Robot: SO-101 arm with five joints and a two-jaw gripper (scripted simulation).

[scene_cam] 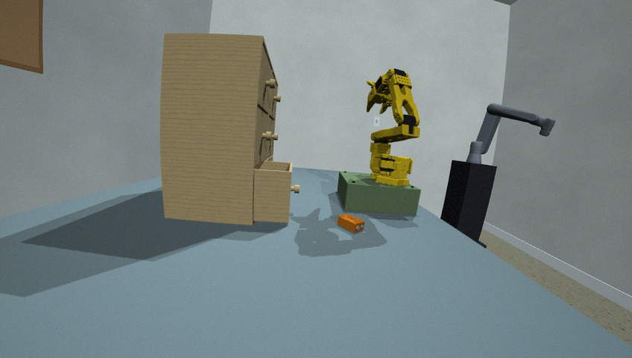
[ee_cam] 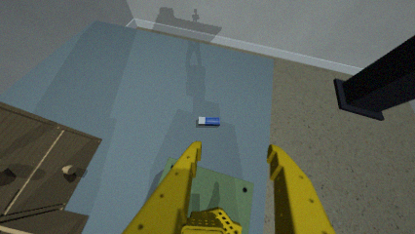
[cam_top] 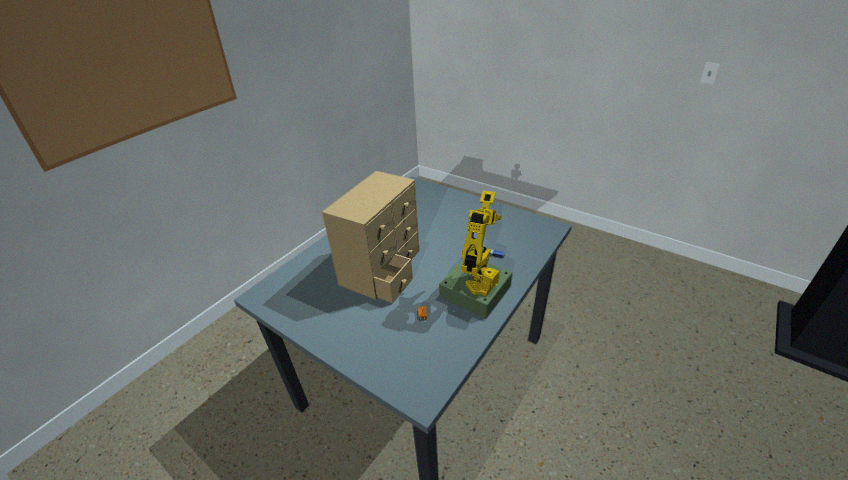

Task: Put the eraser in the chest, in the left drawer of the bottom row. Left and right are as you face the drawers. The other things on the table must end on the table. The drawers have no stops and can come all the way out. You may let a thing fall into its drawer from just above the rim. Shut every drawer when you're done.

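Observation:
The eraser (cam_top: pixel 498 253) (ee_cam: pixel 209 121), blue with a white end, lies flat on the table beyond the green base. The chest (cam_top: pixel 351 249) (scene_cam: pixel 208 133) (ee_cam: pixel 80 151) has three rows of two drawers. Its bottom-left drawer (cam_top: pixel 385 289) (scene_cam: pixel 272 192) is pulled partly out. The part of its inside that shows holds nothing; the rest is hidden. The other drawers look shut. My gripper (scene_cam: pixel 375 110) (ee_cam: pixel 235 145) is open and empty, high above the table. In the wrist view the eraser shows beyond the fingertips, nearer the left finger.
An orange block (cam_top: pixel 422 312) (scene_cam: pixel 350 223) with two silvery dots on one end lies on the table (cam_top: pixel 368 339) (scene_cam: pixel 221 301) (ee_cam: pixel 151 83), between the open drawer and the green base (cam_top: pixel 464 299) (scene_cam: pixel 381 199) (ee_cam: pixel 224 181). The table's edge runs to the right of the eraser.

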